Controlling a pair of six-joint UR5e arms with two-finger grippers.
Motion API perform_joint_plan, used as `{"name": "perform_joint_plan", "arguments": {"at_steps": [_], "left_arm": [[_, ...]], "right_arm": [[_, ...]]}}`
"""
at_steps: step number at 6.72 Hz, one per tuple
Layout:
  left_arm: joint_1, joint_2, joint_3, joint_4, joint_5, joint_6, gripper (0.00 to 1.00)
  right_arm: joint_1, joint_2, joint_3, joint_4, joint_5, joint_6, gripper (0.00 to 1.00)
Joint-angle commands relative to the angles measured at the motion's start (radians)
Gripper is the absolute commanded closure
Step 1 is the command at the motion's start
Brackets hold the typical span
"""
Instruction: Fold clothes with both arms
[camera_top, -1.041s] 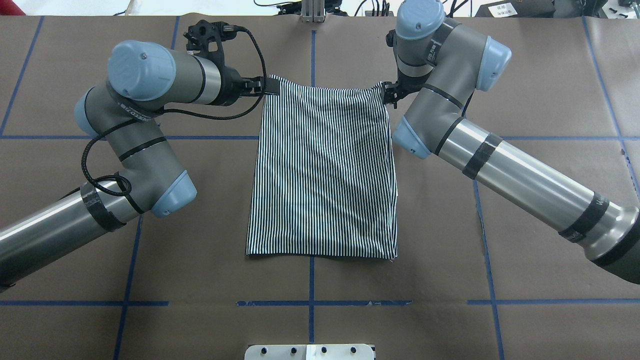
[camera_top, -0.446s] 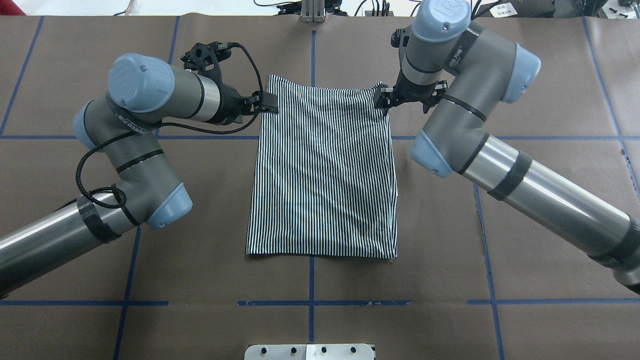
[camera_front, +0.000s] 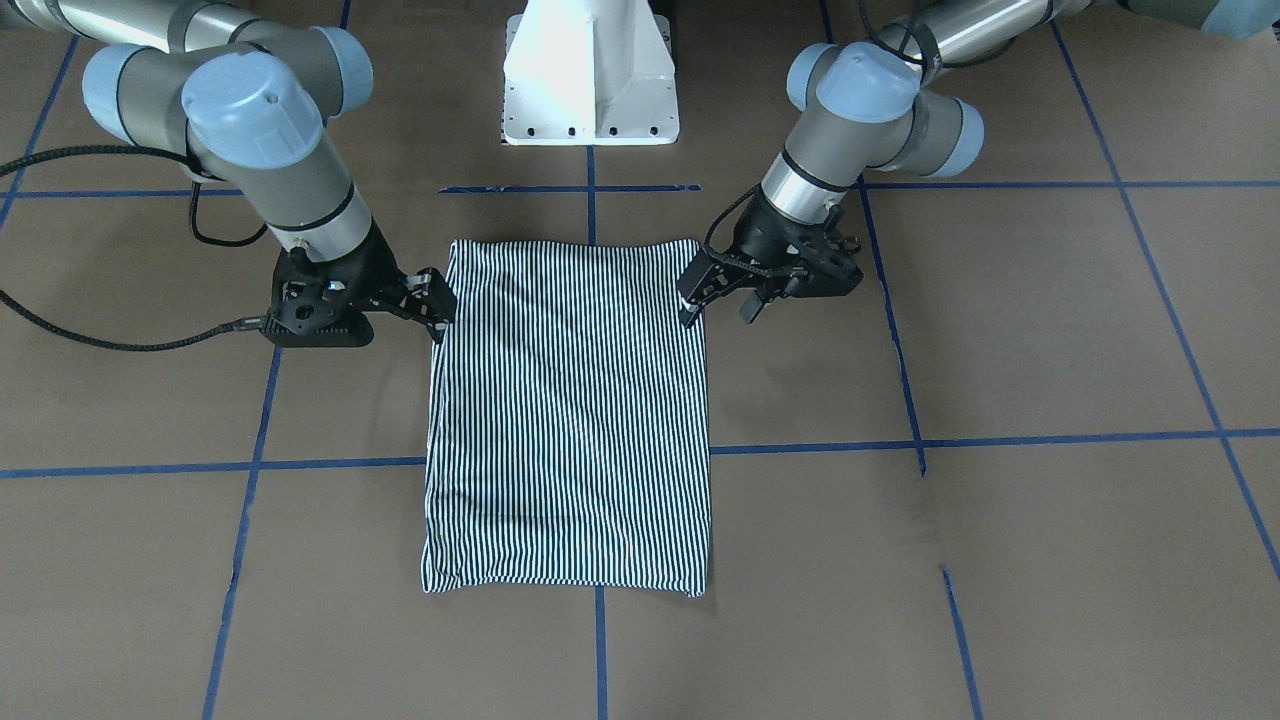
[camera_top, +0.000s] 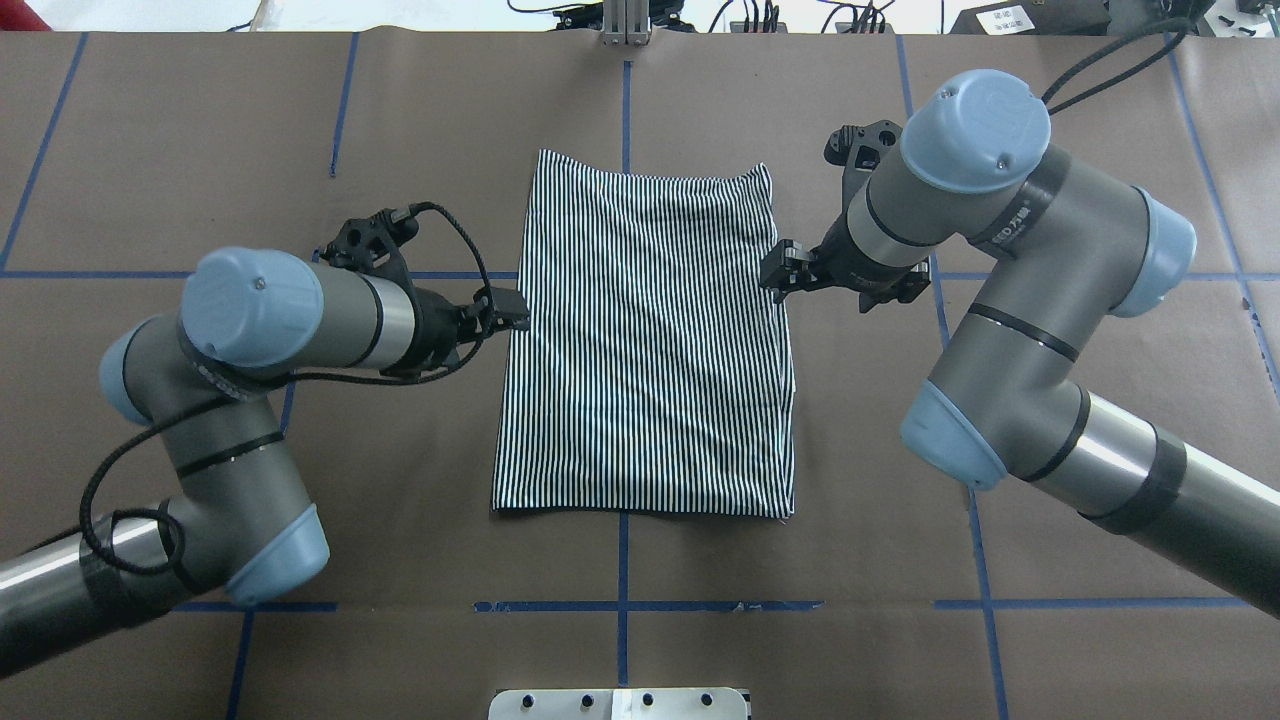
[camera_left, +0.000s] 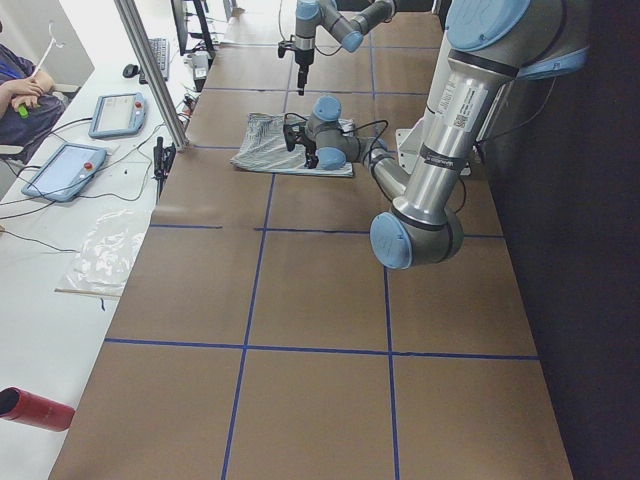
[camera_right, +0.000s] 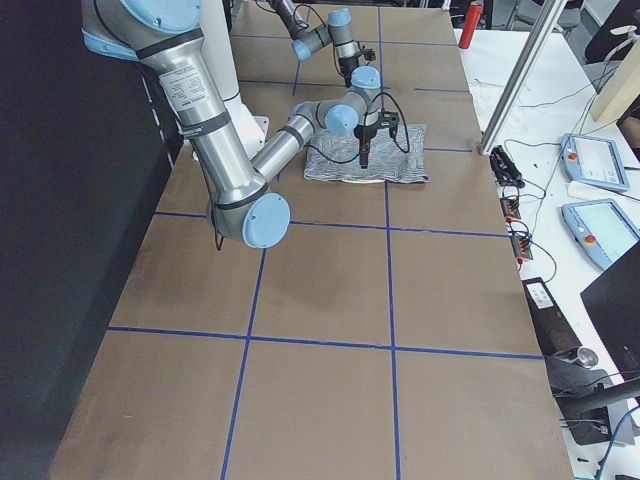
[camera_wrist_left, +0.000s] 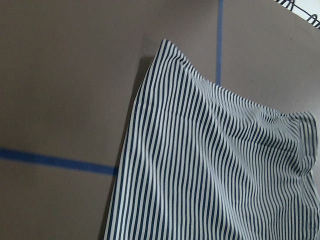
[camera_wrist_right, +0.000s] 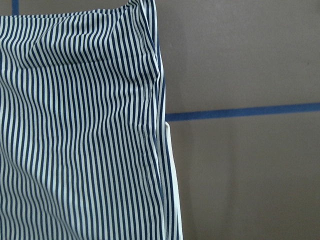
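The shirt (camera_top: 645, 350) lay part-folded on the bench (camera_top: 1090, 170), left pincer (camera_top: 515, 311) gaping empty beside it; right pincer (camera_top: 773, 272), the same. Next, I reckoned: grip both edges.

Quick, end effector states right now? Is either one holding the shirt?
Left end effector: open, holding nothing, beside the shirt edge.
Right end effector: open, holding nothing, at the opposite edge.

Twin grey tube arms, pale-blue caps gleaming!
Flanking the white pedestal base (camera_front: 590, 75): grey metal left arm (camera_top: 350, 315) and right arm (camera_top: 1010, 245), screw-dotted caps, black bands, white lettering, black braided cables (camera_front: 120, 348), black skeletal left gripper (camera_top: 515, 308) and right gripper (camera_top: 775, 268).
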Motion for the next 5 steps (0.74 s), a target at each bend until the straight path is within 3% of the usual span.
{"name": "perform_joint_plan", "arguments": {"at_steps": [1, 5], "left_arm": [[0.173, -0.072, -0.097, 0.357, 0.146, -0.113, 0.00], [0.235, -0.077, -0.058, 0.447, 0.216, -0.139, 0.00]], "right_arm": [[-0.043, -0.038, 0.073, 0.002, -0.010, 0.082, 0.00], [-0.053, -0.037, 0.070, 0.004, -0.019, 0.081, 0.00]]}}
